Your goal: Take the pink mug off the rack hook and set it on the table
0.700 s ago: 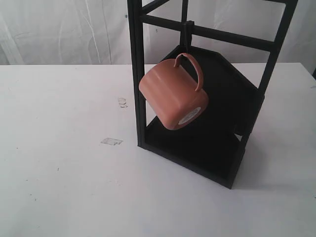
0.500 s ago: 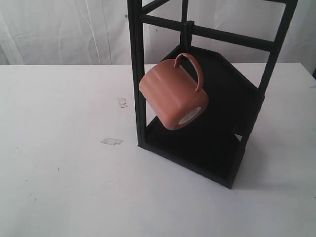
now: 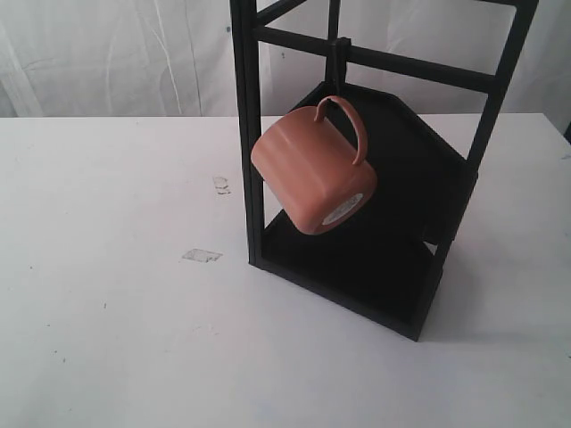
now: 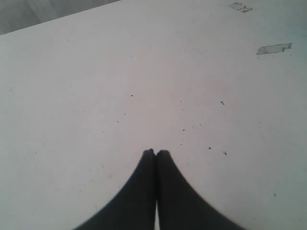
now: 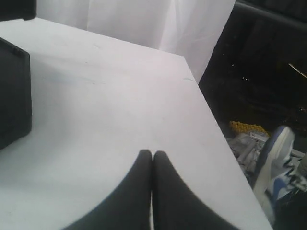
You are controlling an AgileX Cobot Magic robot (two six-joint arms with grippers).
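The pink mug [image 3: 312, 171] hangs tilted by its loop handle from the rack hook [image 3: 335, 67], a short black peg under the top crossbar of the black frame rack [image 3: 247, 134]. Its pale label faces down toward the white table [image 3: 116, 312]. Neither gripper shows in the exterior view. In the left wrist view my left gripper [image 4: 156, 152] is shut with nothing in it, above bare tabletop [image 4: 96, 72]. In the right wrist view my right gripper [image 5: 152, 154] is shut and empty, near the table's corner, with the rack's base [image 5: 14, 91] off to one side.
A piece of clear tape [image 3: 202, 256] and a small scuff [image 3: 220, 184] mark the table left of the rack. The tape [image 4: 273, 49] also shows in the left wrist view. Beyond the table edge [image 5: 211, 120] lie dark floor and a shoe [image 5: 276, 158].
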